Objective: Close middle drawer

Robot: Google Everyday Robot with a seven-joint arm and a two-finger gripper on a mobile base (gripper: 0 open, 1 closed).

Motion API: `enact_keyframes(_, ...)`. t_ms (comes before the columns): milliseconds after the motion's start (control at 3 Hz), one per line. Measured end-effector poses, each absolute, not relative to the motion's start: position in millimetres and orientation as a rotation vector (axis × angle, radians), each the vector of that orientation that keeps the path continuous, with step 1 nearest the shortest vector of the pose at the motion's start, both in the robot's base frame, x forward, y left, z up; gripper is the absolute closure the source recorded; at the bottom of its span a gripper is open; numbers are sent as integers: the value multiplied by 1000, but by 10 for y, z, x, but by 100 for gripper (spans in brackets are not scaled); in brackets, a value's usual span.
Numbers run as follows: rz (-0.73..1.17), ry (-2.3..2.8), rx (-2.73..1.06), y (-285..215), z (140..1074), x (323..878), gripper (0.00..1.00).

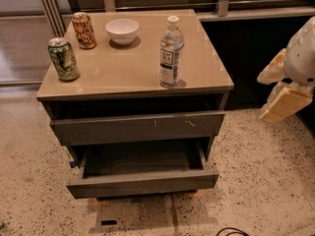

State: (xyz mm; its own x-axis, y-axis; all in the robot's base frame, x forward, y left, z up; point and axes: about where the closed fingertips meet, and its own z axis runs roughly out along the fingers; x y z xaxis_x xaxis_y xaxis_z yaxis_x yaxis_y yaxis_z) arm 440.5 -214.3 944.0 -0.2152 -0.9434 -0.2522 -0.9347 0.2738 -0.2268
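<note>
The middle drawer is a dark grey, unscratched, handle-less front. It stands pulled out low on the cabinet, and its dark, empty inside shows. Above it is the wider grey drawer front with pale scratch marks, sticking out slightly under the tan top. My gripper, on the pale arm, hangs at the far right edge of the camera view. It is higher than the scratched front, well to the right of the cabinet, and touches nothing.
On the cabinet's tan top stand a green can, an orange can, a white bowl and a clear water bottle. The speckled floor surrounds the cabinet. A dark cable lies at the bottom edge.
</note>
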Motion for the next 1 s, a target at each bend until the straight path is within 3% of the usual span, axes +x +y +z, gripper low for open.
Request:
enact_keyframes(667,251,2140,-1692,-1707,8152,4428,87)
enact_keyframes(1000,309,2148,-1696,-1617,7864,4394,100)
